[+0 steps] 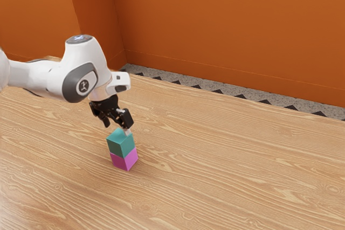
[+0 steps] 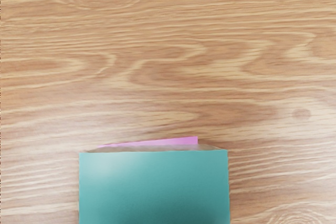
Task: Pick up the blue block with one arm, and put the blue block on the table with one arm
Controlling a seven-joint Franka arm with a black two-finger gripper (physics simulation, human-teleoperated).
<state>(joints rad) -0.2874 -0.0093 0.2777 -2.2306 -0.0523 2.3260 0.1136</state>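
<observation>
Desk (image 1: 242, 165) across lower frame, exterior view. Fingers (image 1: 127, 118) left of centre, spread apart. Blue block (image 1: 121, 144) just below fingers, lower centre in wrist view, stacked on pink block (image 1: 124, 160).

The bench (image 1: 242, 176) is brightly and warmly lit, seemingly from above, as the top of the teal block (image 1: 119, 146) is left paler than its sides. Soft, faint shadow is cast beside the magenta block (image 1: 124, 161). In the wrist view, the teal face is brushed by pale sheen near one corner.
</observation>
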